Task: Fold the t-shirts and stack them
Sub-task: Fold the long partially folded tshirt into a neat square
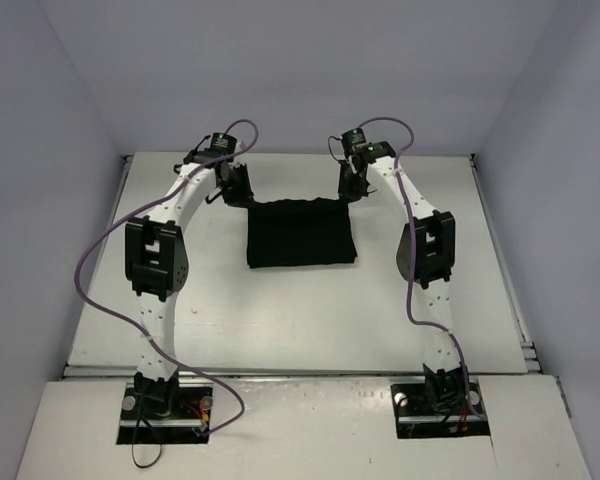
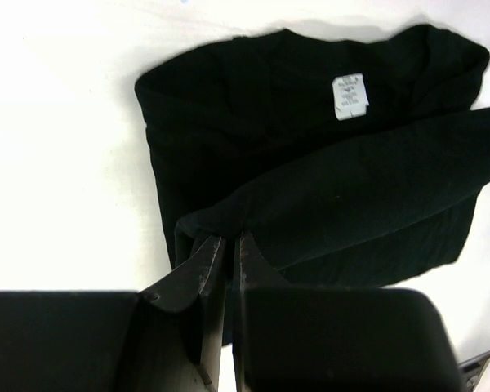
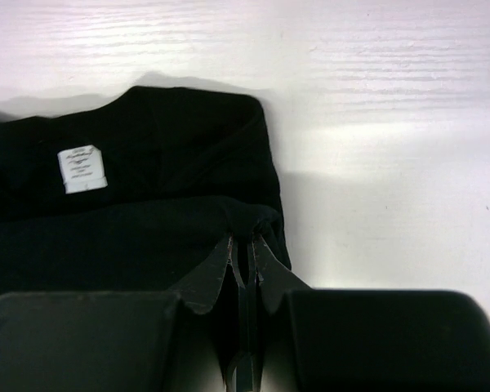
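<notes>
Left fingers [image 2: 202, 273] & right fingers [image 3: 216, 269] pinch far corners of soft black fabric t-shirt [image 1: 300, 235]. Shirt lies base-ward on white bench [image 1: 280, 320], held edge running L-R.

Top view: even, diffuse overhead light, cool bluish cast on walls, faint shadows beneath arms. Counter [image 1: 300, 300] bright, not clipped. T-shirt [image 1: 300, 235] near-solid black, folds barely readable.

Left wrist view: counter blown out from 9 to 12 o'clock, soft grey shadow at 12 to 1 o'clock. Left end effector [image 2: 231, 238] at 6 o'clock dark, blurred.

Right wrist view: faint horizontal streaks across counter at 12 o'clock, grey shadow at 3 o'clock. Right end effector [image 3: 243, 241] out of focus.
</notes>
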